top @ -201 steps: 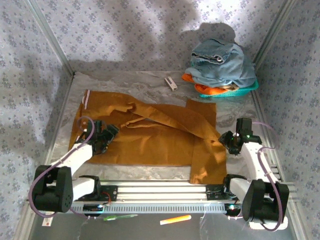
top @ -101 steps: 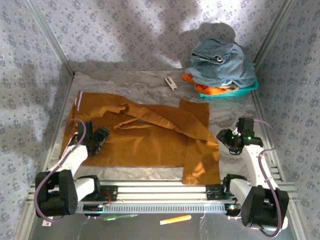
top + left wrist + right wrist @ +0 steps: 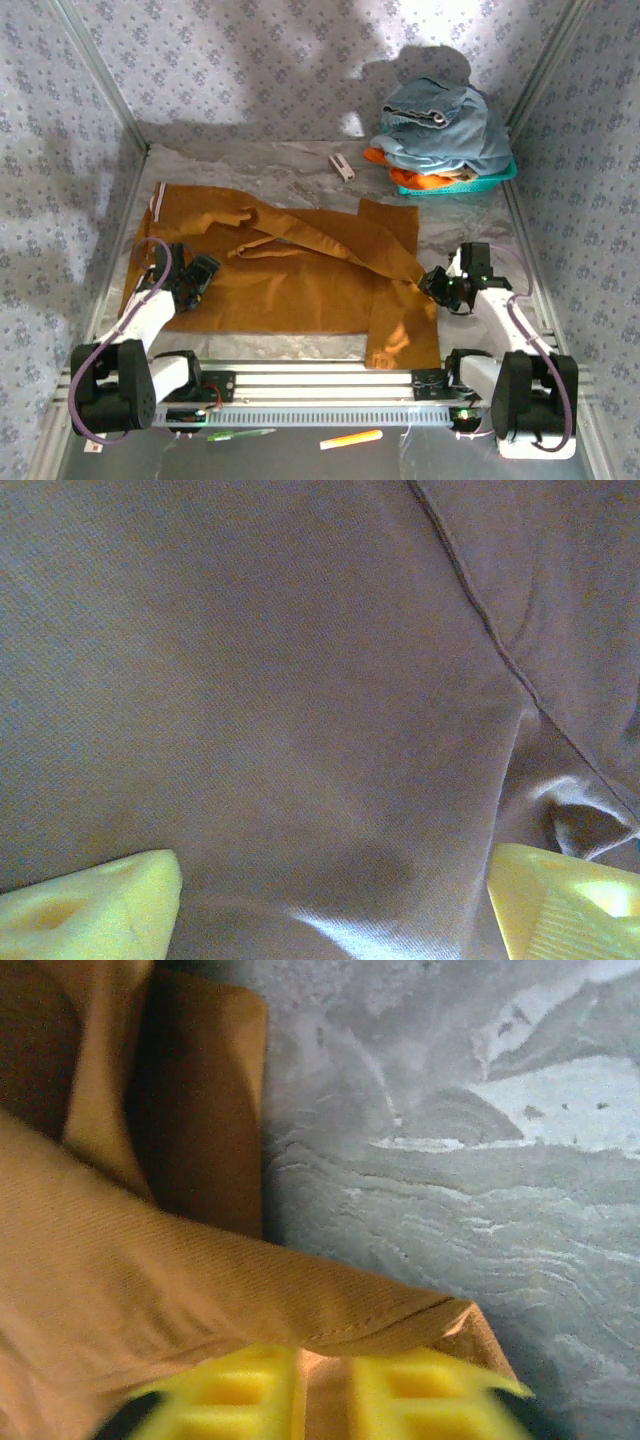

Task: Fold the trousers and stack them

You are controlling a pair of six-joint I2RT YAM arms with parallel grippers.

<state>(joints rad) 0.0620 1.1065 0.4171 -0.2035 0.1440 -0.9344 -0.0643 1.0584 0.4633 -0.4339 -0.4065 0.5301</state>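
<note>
We've got white shells with chunky black joints on our left arm [image 3: 150, 315] and right arm [image 3: 505, 320], plus a lilac cable [image 3: 148, 244] looping off each. Our fingers [image 3: 90, 900] are bright yellow plastic, gridded on the right. Our bases sit on a silver slotted rail [image 3: 320, 385].

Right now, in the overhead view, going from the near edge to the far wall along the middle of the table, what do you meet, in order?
orange marker → mounting rail → trousers → white clip
</note>
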